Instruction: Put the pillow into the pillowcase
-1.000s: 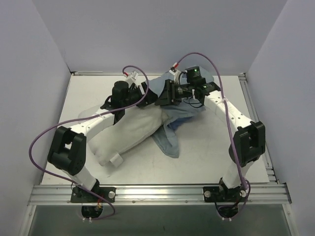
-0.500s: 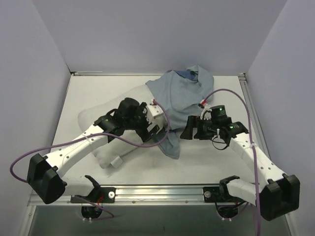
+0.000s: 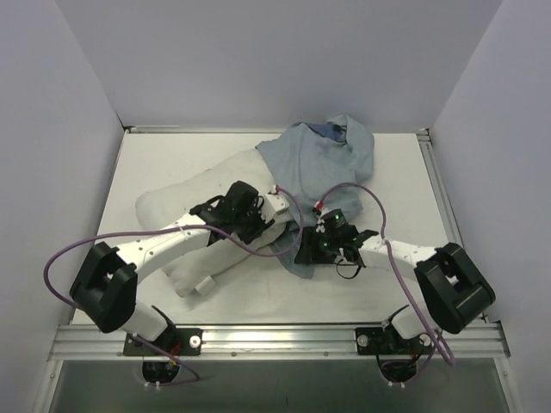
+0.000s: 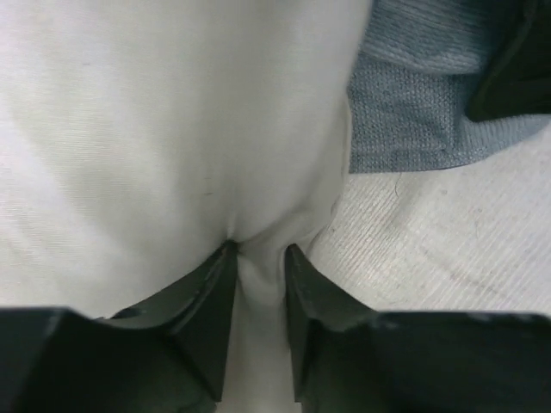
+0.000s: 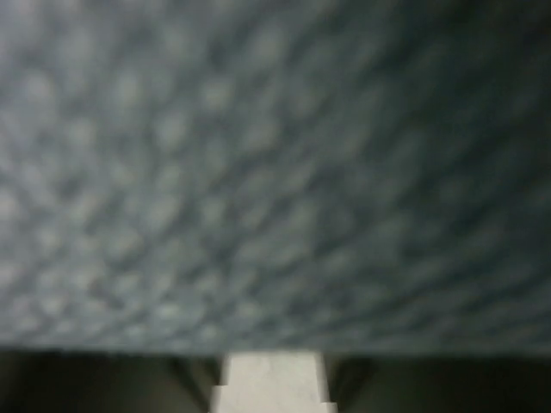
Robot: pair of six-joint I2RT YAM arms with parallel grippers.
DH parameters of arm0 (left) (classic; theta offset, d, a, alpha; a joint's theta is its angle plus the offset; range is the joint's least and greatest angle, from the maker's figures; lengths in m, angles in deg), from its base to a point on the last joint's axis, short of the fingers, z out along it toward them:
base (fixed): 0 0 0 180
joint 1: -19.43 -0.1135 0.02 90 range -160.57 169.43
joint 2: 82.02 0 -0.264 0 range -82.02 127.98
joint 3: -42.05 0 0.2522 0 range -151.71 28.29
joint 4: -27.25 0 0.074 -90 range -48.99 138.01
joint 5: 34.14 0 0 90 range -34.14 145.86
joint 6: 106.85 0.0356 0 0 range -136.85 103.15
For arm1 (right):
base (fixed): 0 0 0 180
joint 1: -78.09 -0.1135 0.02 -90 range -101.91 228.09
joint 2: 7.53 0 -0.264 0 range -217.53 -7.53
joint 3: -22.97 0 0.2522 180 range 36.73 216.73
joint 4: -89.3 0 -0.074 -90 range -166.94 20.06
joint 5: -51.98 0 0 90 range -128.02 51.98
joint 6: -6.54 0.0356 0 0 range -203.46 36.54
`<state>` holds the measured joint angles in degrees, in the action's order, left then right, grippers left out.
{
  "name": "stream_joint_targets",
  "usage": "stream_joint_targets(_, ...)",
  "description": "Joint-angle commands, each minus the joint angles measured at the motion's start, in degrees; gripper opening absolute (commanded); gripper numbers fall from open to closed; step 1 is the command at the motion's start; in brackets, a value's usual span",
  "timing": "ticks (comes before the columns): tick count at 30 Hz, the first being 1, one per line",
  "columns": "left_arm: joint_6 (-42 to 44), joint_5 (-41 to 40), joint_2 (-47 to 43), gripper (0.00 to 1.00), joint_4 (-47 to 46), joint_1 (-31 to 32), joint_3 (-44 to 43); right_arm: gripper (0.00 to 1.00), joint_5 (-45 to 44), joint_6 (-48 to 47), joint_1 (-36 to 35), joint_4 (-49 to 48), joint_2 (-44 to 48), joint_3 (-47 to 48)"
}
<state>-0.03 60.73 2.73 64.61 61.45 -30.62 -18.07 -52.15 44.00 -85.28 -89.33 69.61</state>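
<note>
On the left gripper (image 4: 258, 255) the jaws pinch a fold of the pillow (image 4: 129, 120); on the right gripper (image 3: 305, 250), close against the pillowcase (image 3: 320, 163), jaw state cannot be told.

On the table (image 3: 172, 163), pillow (image 3: 176, 211) at left, pillowcase (image 3: 318, 163) to its right, partly under its right end.

The pillow (image 4: 138, 129) is smooth white cloth, the pillowcase (image 4: 405, 95) coarser weave.

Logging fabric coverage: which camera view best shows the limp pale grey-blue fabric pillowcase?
Top external: the pale grey-blue fabric pillowcase shows almost whole, its outline clear. Left wrist catches only one corner of it; right wrist shows just blurred grey-blue weave filling the frame.
</note>
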Motion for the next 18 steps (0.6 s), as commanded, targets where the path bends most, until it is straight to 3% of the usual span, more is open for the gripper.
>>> stream_joint_targets(1,-7.9,3.0,2.7,0.35,-3.0,-2.2,-3.8,0.30,-2.3,2.3,0.2,-6.8,-4.7,0.7)
stream_joint_targets(3,-11.4,4.4,5.0,0.28,-3.3,-2.6,-5.3,0.15,0.8,1.4,-0.1,-6.2,-5.6,2.7)
stream_joint_targets(4,-12.6,5.3,5.7,0.18,-3.6,-3.3,-5.9,0.00,3.2,1.7,-0.1,-5.6,-5.6,3.1)
stream_joint_targets(6,-17.2,8.9,7.4,0.00,-5.9,-4.1,-7.6,0.00,11.6,2.6,-1.8,-3.9,-3.7,5.8)
stream_joint_targets(8,-26.2,13.2,8.4,0.00,-9.2,-6.2,-9.4,0.00,19.9,1.9,-4.2,-1.2,-0.5,7.2)
stream_joint_targets(10,-33.7,17.8,8.2,0.00,-19.0,-7.2,-10.0,0.00,24.2,-1.6,-7.3,3.3,6.6,8.2)
stream_joint_targets(12,-43.2,16.6,8.1,0.00,-28.7,-6.7,-11.8,0.00,30.0,-4.6,-7.6,8.6,12.3,8.9)
stream_joint_targets(15,-52.2,10.4,10.0,0.00,-31.8,-4.4,-15.9,0.00,36.3,-10.6,-4.8,19.9,16.9,8.3)
stream_joint_targets(16,-53.2,8.7,10.3,0.00,-31.9,-3.5,-16.2,0.02,37.3,-11.7,-0.7,24.4,17.7,8.2)
stream_joint_targets(18,-52.9,6.5,10.5,0.00,-32.7,-0.9,-16.1,0.22,38.9,-14.4,4.1,28.6,18.1,9.1)
